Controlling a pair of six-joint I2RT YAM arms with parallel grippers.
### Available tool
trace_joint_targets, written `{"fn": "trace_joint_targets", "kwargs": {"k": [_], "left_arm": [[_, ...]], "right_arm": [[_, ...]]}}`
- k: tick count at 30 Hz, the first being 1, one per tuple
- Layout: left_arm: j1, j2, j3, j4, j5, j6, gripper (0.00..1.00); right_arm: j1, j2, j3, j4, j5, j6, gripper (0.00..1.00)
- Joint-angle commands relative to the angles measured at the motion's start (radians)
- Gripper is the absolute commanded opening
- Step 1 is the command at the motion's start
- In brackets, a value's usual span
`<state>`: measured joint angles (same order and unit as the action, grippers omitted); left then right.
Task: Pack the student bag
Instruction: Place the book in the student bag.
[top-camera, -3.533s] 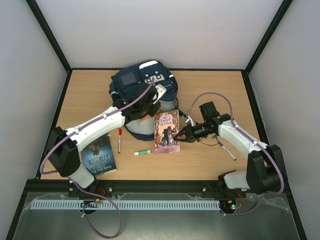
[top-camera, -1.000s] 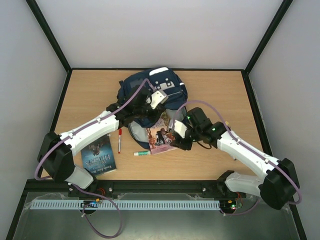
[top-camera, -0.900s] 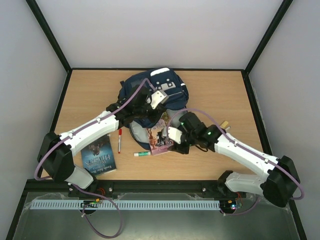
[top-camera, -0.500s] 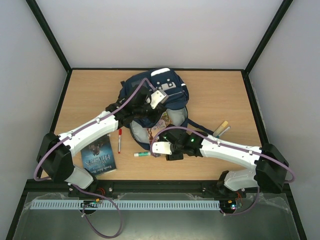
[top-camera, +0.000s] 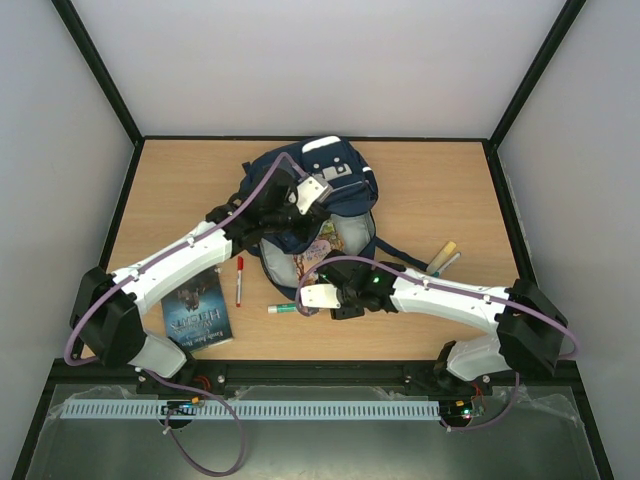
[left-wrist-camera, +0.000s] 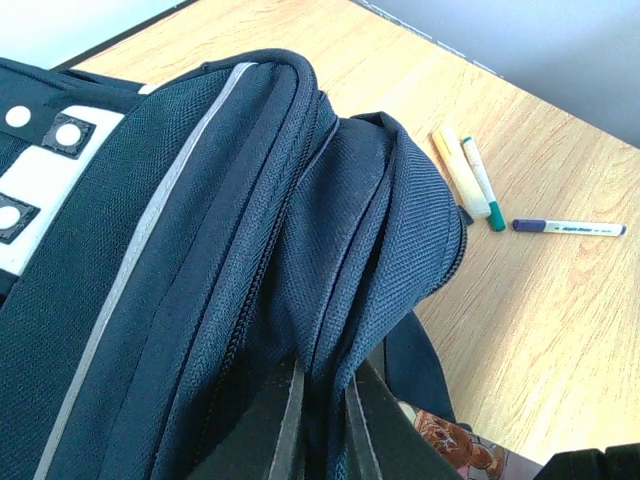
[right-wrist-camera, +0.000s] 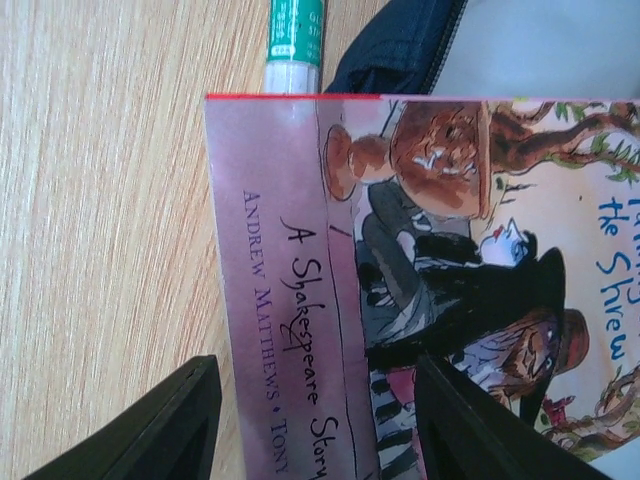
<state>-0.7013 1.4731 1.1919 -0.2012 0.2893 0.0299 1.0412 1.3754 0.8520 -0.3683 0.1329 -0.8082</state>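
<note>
The student bag (top-camera: 322, 190) is a navy backpack lying at the table's middle, its mouth open toward the arms. My left gripper (top-camera: 298, 200) is shut on a fold of the bag's fabric (left-wrist-camera: 330, 250), its fingers (left-wrist-camera: 285, 420) pinching the upper rim. A pink paperback (top-camera: 322, 246) lies partly inside the mouth. My right gripper (top-camera: 318, 286) hovers over the near end of the paperback (right-wrist-camera: 300, 300). It is open (right-wrist-camera: 315, 370): the left finger stands clear of the spine and the right finger is over the cover.
A dark book (top-camera: 198, 310) and a red pen (top-camera: 239, 280) lie at the front left. A green and white glue stick (top-camera: 285, 308) rests just beside the paperback. Highlighters and pens (top-camera: 445, 257) lie right of the bag. Black frame rails border the table.
My right arm swung left to the front of the bag, and the pink paperback slid further into the mouth. The left gripper kept its hold on the bag's rim.
</note>
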Motion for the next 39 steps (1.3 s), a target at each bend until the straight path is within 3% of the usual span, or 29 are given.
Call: {"fn": "trace_joint_targets", "kwargs": {"k": [1, 13, 21, 39], "left_arm": [[0.007, -0.063, 0.026, 0.119, 0.067, -0.010, 0.03], [0.010, -0.063, 0.026, 0.118, 0.072, -0.011, 0.03], [0.010, -0.072, 0.021, 0.120, 0.076, -0.013, 0.03], [0.010, -0.074, 0.025, 0.115, 0.098, -0.018, 0.03]], "right_arm": [[0.014, 0.009, 0.035, -0.035, -0.033, -0.005, 0.54], [0.016, 0.072, 0.049, 0.037, 0.062, 0.010, 0.51], [-0.005, 0.113, 0.071, 0.121, 0.173, -0.026, 0.44], [-0.088, 0.182, 0.075, 0.240, 0.204, -0.140, 0.39]]}}
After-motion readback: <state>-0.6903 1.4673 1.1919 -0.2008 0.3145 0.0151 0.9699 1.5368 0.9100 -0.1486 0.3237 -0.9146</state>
